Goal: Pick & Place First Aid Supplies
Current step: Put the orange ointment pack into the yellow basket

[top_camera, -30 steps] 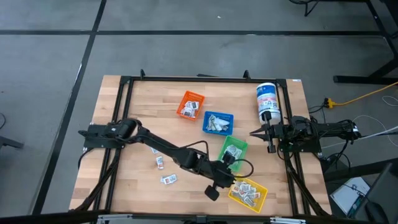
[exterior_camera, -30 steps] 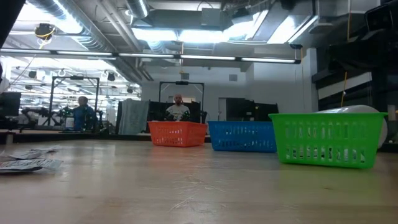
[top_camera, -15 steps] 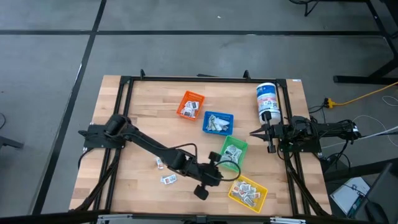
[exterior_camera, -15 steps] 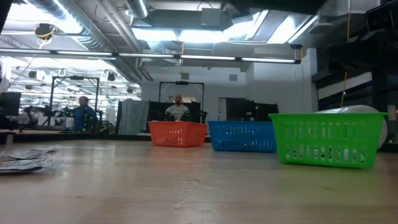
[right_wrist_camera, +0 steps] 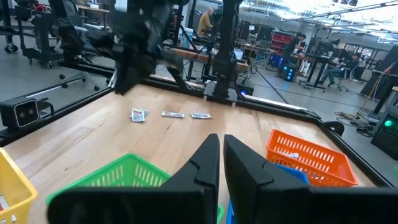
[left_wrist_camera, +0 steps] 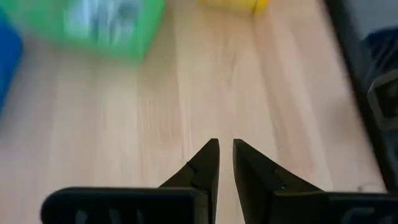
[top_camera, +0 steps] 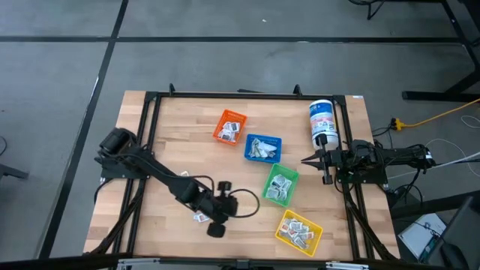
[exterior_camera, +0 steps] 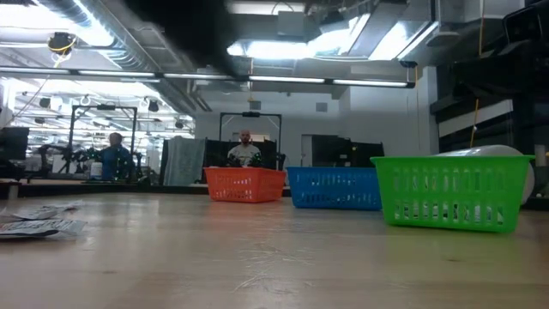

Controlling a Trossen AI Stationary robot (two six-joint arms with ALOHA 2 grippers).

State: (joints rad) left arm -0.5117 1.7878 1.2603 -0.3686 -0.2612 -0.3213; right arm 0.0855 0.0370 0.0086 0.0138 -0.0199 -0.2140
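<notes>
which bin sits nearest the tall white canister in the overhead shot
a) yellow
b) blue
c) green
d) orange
b: in the high view the blue bin lies closest to the white canister; the green bin is a little farther, and the orange bin and yellow bin farther still.
</notes>
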